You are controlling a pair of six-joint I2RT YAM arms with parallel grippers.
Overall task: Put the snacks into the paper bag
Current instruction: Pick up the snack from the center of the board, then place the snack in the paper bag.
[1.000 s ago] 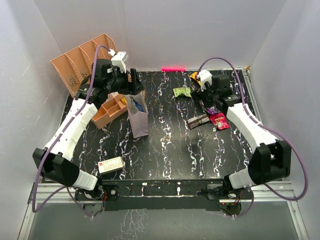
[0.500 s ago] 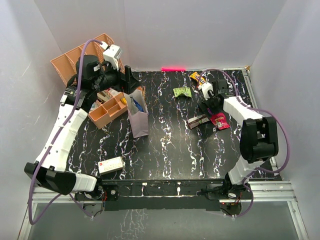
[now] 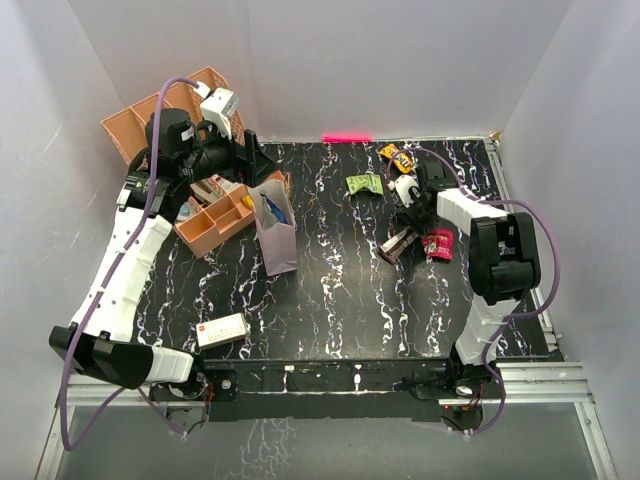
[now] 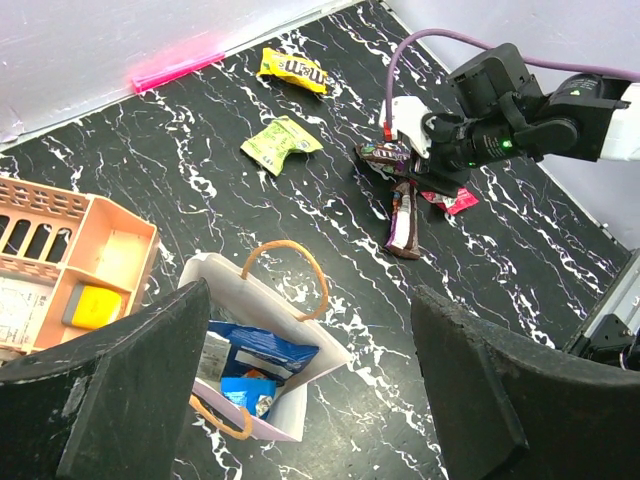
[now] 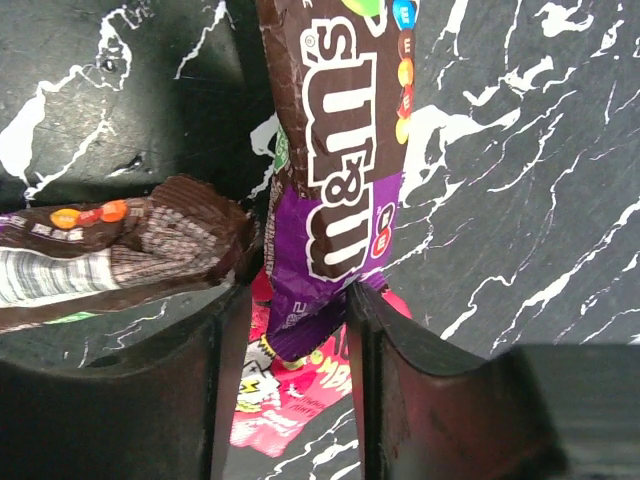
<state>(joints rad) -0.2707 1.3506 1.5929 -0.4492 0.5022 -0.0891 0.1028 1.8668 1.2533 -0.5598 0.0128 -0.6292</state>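
The paper bag (image 3: 277,235) (image 4: 300,395) stands upright and open left of centre, with a large blue packet (image 4: 262,350) and a smaller blue one inside. My left gripper (image 3: 250,158) (image 4: 310,400) hangs open above and behind the bag with nothing in it. My right gripper (image 3: 405,205) (image 5: 295,340) is down on the table, its jaws narrowed around the purple end of a brown packet (image 5: 340,150). The right jaw touches that packet and a slim gap shows at the left jaw. Another dark brown packet (image 5: 130,250) (image 3: 398,243) and a red packet (image 3: 437,243) (image 5: 290,400) lie beside it.
A green packet (image 3: 365,184) (image 4: 280,143) and a yellow-brown one (image 3: 396,155) (image 4: 292,70) lie near the back edge. A peach slotted organiser (image 3: 165,115) and a peach tray (image 3: 215,220) stand behind the bag on the left. A white box (image 3: 222,329) lies front left.
The left gripper rose back from the bag and opened wider. The right arm folded in, its gripper came down over the packets and its jaws narrowed around the brown and purple one.
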